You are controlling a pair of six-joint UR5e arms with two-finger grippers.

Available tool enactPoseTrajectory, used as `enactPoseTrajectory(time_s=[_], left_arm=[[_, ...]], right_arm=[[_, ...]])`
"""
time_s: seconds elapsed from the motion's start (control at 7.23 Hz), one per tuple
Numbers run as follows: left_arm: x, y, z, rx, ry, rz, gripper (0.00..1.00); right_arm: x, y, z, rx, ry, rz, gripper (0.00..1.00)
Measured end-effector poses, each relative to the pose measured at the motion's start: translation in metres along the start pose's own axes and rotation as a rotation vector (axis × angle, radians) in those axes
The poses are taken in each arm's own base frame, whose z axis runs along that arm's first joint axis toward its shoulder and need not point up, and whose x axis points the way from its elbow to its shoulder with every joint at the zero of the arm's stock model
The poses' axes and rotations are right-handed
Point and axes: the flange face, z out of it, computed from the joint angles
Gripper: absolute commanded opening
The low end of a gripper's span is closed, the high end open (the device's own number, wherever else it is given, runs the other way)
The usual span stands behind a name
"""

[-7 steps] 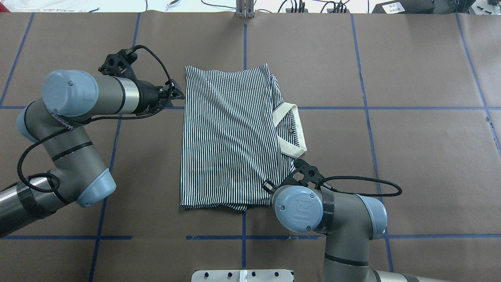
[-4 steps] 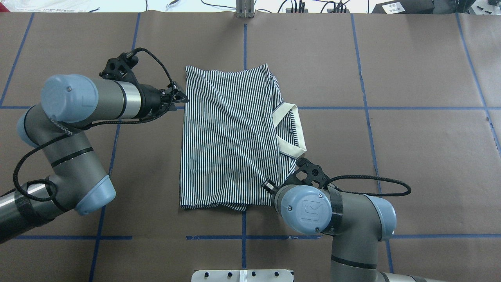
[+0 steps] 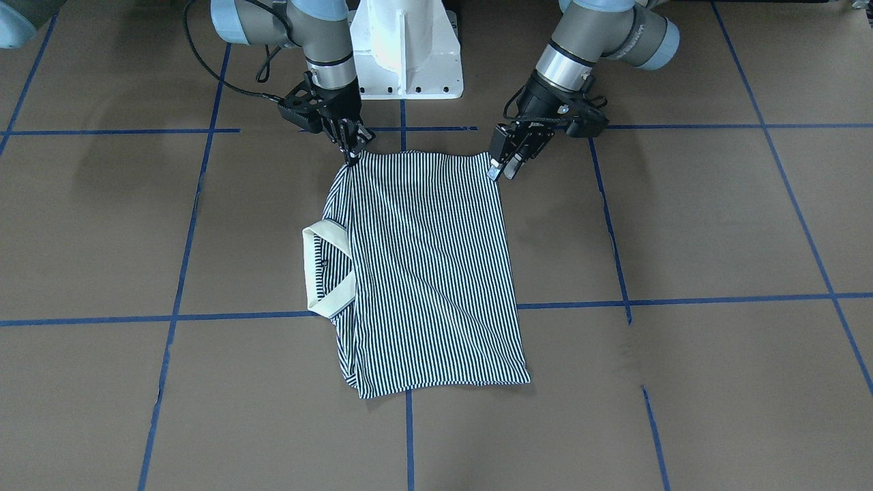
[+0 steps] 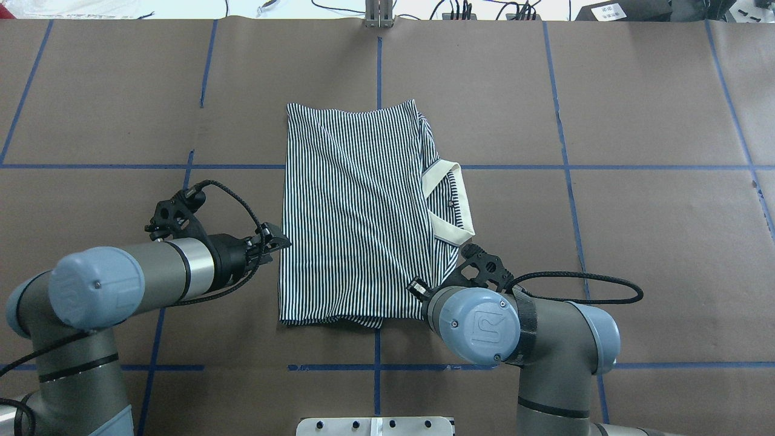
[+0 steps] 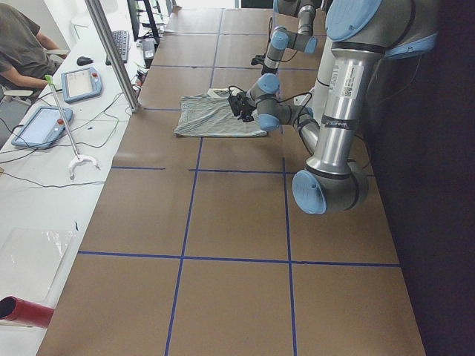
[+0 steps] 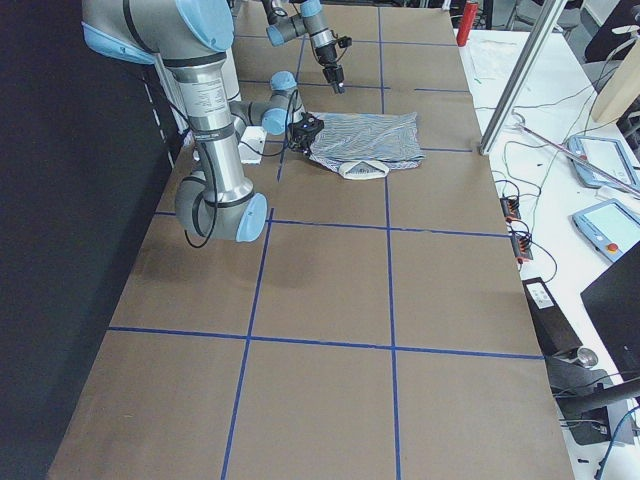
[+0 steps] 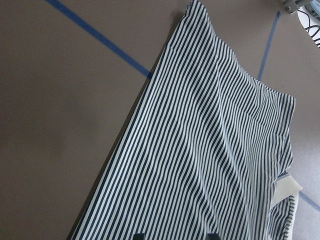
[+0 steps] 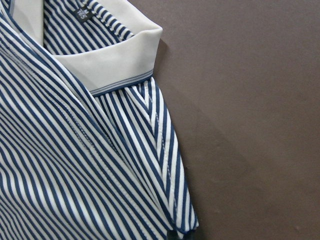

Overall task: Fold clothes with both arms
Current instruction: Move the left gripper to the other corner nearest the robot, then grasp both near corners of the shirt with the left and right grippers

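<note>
The striped polo shirt point(image 4: 357, 212) lies folded into a rectangle on the brown table, its cream collar point(image 4: 451, 203) on the right side. It also shows in the front view point(image 3: 430, 273). My left gripper point(image 3: 503, 167) is open and empty, a little above the shirt's left edge towards its near-left corner. In the left wrist view its two fingertips point(image 7: 141, 235) stand apart over the stripes point(image 7: 210, 140). My right gripper point(image 3: 352, 155) is shut on the shirt's near-right corner. It is hidden under its wrist in the overhead view. The right wrist view shows the collar point(image 8: 100, 55) close up.
The white pedestal base point(image 3: 406, 48) stands behind the shirt's near edge. Blue tape lines point(image 4: 605, 166) cross the brown table cover. A metal post point(image 4: 378, 15) and cables sit at the far edge. An operator point(image 5: 22, 52) with tablets sits beyond the table.
My left arm has swung back towards the robot along the shirt's left edge, from the far-left corner to the near part. My right arm has shifted only slightly.
</note>
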Motion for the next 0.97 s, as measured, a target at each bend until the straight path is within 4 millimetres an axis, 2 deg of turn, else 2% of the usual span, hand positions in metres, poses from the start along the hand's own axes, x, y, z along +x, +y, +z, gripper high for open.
enactPoseTrajectory(time_s=[0.28,0.41,0.97], left_arm=[[-0.014,0.038,0.014,-0.011,-0.067,0.004,0.53],[-0.018,0.047,0.019,-0.014,-0.085,0.011,0.53],[-0.032,0.055,0.034,-0.006,-0.135,0.026,0.52]], right_arm=[[0.000,0.001,0.000,-0.001,0.001,-0.001,0.00],[0.000,0.001,0.001,-0.001,0.002,-0.002,0.00],[0.000,0.001,0.000,-0.001,0.001,-0.003,0.00]])
